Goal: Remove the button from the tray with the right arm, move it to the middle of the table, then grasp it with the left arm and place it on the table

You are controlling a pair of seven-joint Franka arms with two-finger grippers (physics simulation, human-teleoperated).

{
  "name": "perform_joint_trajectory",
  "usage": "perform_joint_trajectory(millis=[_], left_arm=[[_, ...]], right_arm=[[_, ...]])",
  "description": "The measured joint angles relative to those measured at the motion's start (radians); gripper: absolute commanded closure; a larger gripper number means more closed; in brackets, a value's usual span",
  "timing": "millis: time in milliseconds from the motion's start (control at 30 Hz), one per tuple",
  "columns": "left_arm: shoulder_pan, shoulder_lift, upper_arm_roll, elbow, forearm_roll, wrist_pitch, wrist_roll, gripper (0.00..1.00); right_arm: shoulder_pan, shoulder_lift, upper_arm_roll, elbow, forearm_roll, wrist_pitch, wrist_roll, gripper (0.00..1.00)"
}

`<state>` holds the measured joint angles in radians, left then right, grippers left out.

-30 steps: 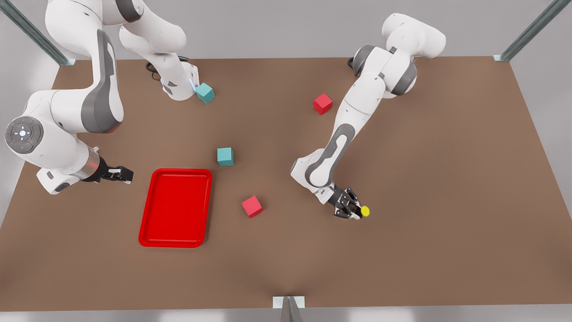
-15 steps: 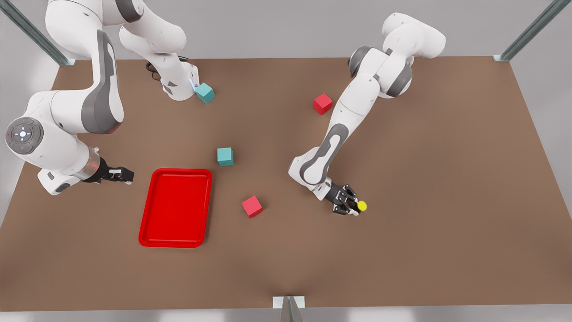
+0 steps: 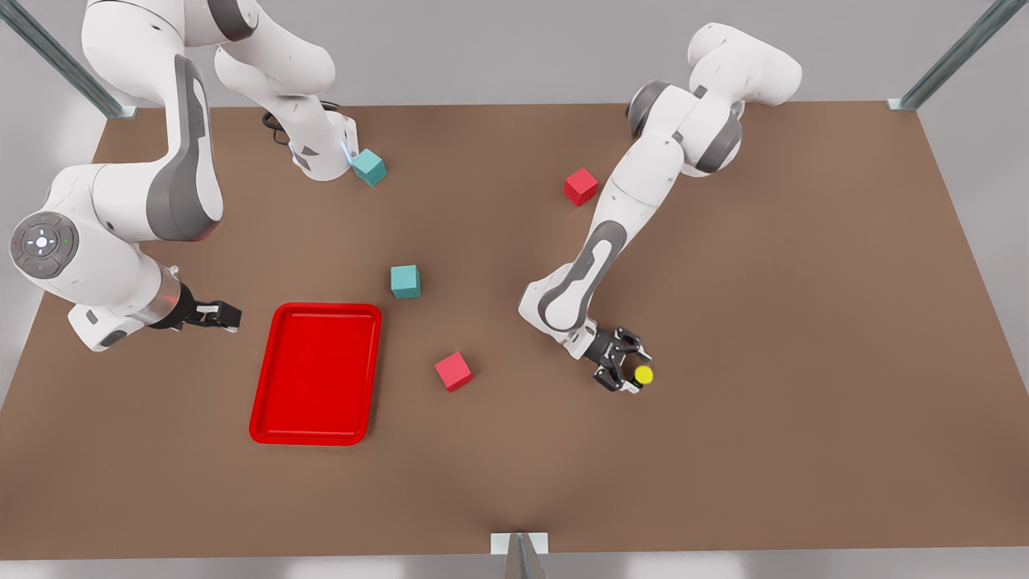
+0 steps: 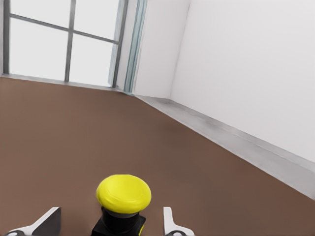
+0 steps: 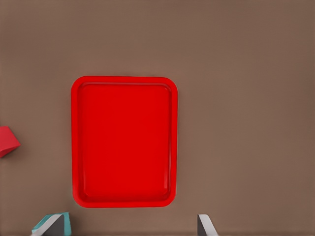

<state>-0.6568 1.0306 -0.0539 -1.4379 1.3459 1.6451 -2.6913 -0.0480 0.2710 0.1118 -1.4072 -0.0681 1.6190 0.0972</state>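
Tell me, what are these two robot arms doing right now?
The left gripper, on the front view's right, has its fingers spread open either side of the button, a tiny thing with a yellow cap, which appears set down on the table. The red tray lies empty. The right gripper waits beside the tray with its fingers apart. Red and teal cubes sit scattered about.
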Motion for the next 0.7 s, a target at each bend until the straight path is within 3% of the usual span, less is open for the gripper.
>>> perform_joint_trajectory(millis=[100, 267, 333, 400, 467, 500, 600, 633, 700], left_arm=[[0.0, -0.079, -0.004, -0.039, -0.007, -0.015, 0.014, 0.0], [0.059, -0.343, -0.034, -0.141, -0.066, -0.026, 0.094, 0.0], [0.262, -0.428, -0.211, -0.14, -0.101, -0.011, 0.161, 0.0], [0.691, -0.465, -0.594, -0.105, -0.163, 0.013, 0.269, 0.0], [0.896, -0.474, -0.778, -0.077, -0.248, 0.014, 0.397, 0.0], [0.909, -0.475, -0.782, -0.032, -0.314, 0.008, 0.467, 0.0], [0.713, -0.61, -0.279, 0.147, -0.801, -0.064, 0.749, 0.0], [0.694, -0.682, -0.195, 0.16, -0.94, -0.1, 0.848, 0.0], [0.669, -0.8, -0.129, 0.172, -1.126, -0.159, 1.029, 0.0]], right_arm=[[-0.001, 0.0, 0.0, 0.0, 0.0, 0.0, 0.0, 0.0], [0.0, 0.0, 0.0, 0.0, 0.0, 0.001, -0.001, 0.0], [0.0, 0.0, 0.0, 0.0, 0.0, 0.001, -0.001, 0.0], [0.0, 0.0, 0.0, 0.0, 0.0, 0.001, -0.002, 0.0], [0.0, 0.0, 0.0, 0.0, 0.0, 0.001, -0.002, 0.0], [0.0, 0.0, 0.0, 0.0, 0.0, 0.001, -0.002, 0.0], [0.0, 0.0, 0.0, 0.0, 0.0, 0.0, -0.002, 0.0], [0.0, 0.0, 0.0, 0.0, 0.0, 0.0, -0.002, 0.0], [0.0, 0.0, 0.0, 0.0, 0.0, 0.0, -0.002, 0.0]])
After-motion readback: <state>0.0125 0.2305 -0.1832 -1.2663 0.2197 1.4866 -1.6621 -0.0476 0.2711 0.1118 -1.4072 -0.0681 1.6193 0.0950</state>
